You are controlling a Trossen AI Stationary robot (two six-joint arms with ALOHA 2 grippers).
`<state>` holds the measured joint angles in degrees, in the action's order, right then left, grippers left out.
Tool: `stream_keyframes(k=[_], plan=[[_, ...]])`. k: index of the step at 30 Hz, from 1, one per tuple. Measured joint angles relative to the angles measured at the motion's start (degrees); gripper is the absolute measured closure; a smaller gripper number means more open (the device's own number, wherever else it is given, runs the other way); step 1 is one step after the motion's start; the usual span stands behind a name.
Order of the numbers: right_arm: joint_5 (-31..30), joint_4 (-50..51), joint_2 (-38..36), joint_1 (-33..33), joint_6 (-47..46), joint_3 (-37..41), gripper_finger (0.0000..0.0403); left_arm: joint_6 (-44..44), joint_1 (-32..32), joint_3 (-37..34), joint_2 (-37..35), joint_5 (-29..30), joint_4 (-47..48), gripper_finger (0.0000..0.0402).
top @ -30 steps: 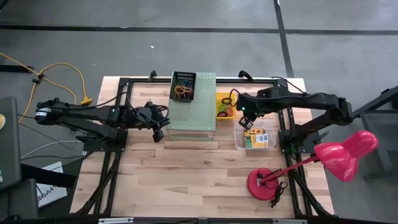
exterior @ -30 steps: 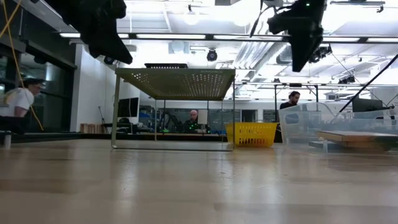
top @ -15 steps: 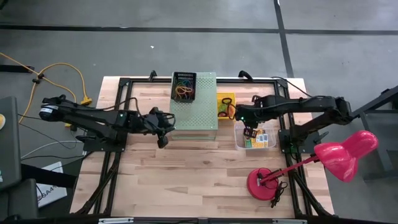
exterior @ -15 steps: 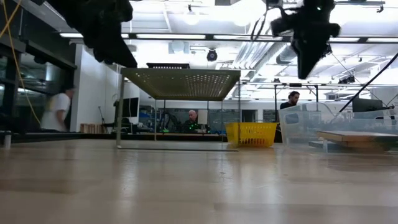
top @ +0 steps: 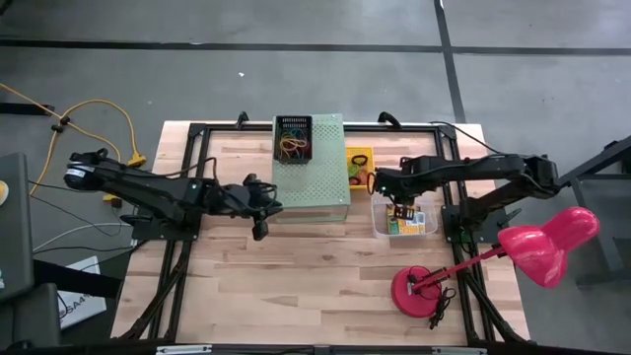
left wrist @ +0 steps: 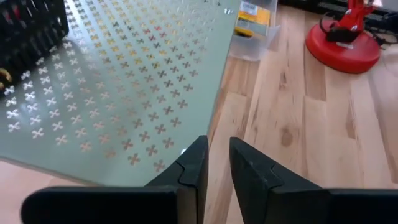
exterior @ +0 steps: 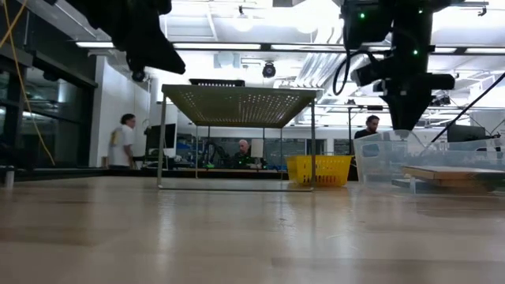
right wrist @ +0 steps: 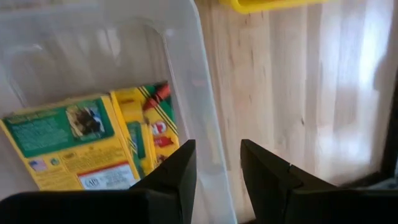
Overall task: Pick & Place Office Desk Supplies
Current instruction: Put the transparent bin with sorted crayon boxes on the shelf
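Crayon boxes (right wrist: 93,146): flat, yellow-green, lying side by side in clear bin (right wrist: 186,81). Right gripper (right wrist: 217,165) above bin rim, slightly open, empty. Left gripper (left wrist: 214,165) nearly closed, empty.

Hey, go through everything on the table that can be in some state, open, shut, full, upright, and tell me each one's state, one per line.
Left gripper: open, empty, at the perforated box's corner.
Right gripper: open, empty, over the clear bin's wall.
Clear bin: lidless, holds crayon boxes lying flat.
Black basket: holds elastic bands, sits on the perforated box.
Yellow basket: holds bands.
Pink lamp: upright.

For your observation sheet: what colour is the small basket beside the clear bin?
Yellow: the small basket shows best in the low view.
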<state>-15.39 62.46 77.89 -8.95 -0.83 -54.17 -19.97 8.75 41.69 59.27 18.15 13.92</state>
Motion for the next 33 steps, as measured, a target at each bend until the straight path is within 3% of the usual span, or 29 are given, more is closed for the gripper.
stream_keyframes(k=[14,25,33], plan=[[2.8,-3.2,0.0,-4.1,6.4,0.0,0.029,0.9,0.0,0.0,-0.3,0.0,-0.2,0.0341],[9.7,-5.9,0.0,-7.1,7.7,0.1,0.029,1.1,0.1,0.0,-0.6,-0.6,-0.5,0.0341],[10.8,-10.7,0.0,-8.3,8.6,5.5,0.029,2.8,3.9,0.1,-3.2,-0.5,-2.3,0.0341]])
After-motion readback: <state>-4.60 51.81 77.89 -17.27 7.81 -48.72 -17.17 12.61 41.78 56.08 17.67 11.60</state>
